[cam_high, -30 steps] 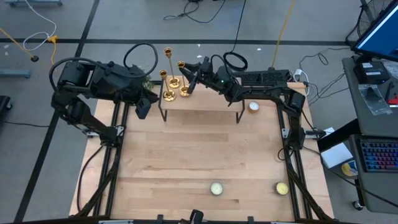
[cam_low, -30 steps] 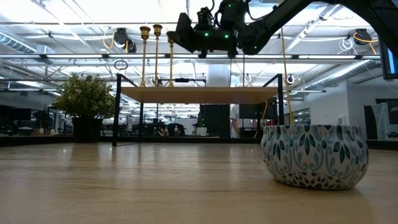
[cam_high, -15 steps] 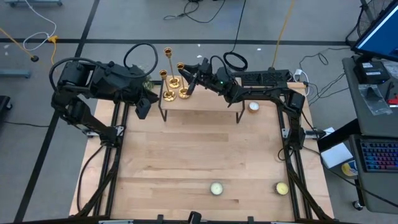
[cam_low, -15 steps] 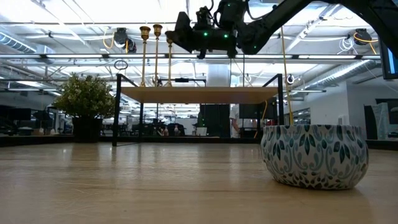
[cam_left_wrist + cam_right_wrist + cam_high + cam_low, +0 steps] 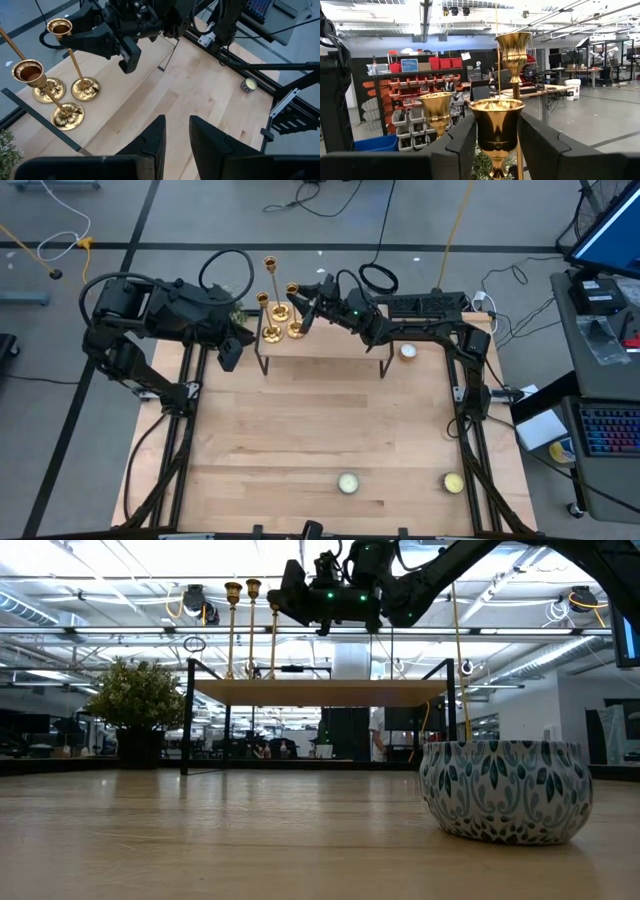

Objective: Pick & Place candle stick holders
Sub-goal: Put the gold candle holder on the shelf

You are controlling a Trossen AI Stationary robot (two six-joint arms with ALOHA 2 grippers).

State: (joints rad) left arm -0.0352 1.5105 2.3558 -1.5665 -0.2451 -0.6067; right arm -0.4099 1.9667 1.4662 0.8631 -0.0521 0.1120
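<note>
The three brass holders (image 5: 280,318) stand upright on the raised shelf (image 5: 330,350) at the table's far edge, cups up and long axes vertical; they look stiff, slick and top-heavy on small round bases, so the thin stem just under the cup seems the best hold. The right gripper (image 5: 298,304) has its fingers (image 5: 465,137) apart, loosely flanking the nearest holder's cup (image 5: 497,120), apparently not clamped. The left gripper (image 5: 176,137) waits beside the shelf, jaws slightly apart and empty.

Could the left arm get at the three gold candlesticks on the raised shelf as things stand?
Probably not cleanly. The right claw sits around the top of the nearest candlestick, crowding the other two candlesticks close by. The left claw hangs beside the shelf, but the right arm should withdraw first.
</note>
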